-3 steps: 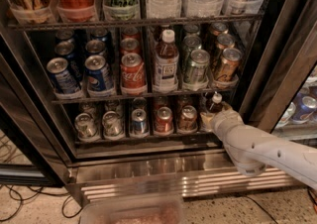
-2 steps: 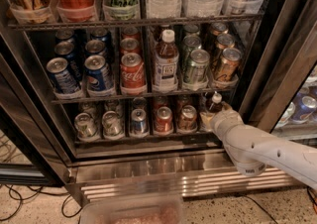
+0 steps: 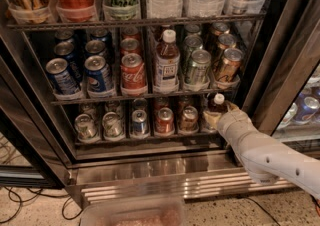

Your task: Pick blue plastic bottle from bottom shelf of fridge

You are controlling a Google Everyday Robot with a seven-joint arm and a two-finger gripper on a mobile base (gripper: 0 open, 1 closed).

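your gripper has risen a little this past second: it sits at the shelf's [image 3: 150,139] right end, the bottle [image 3: 214,114] right against its left. you can't tell if it has closed, so judge the grasp unconfirmed.

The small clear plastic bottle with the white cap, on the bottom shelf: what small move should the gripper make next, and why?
Probably secure the hold before any pull. The gripper is against the right side of the small clear plastic bottle, standing at the right end of the dark wire bottom shelf, beside a short copper-coloured can. Whether it is held cannot be seen.
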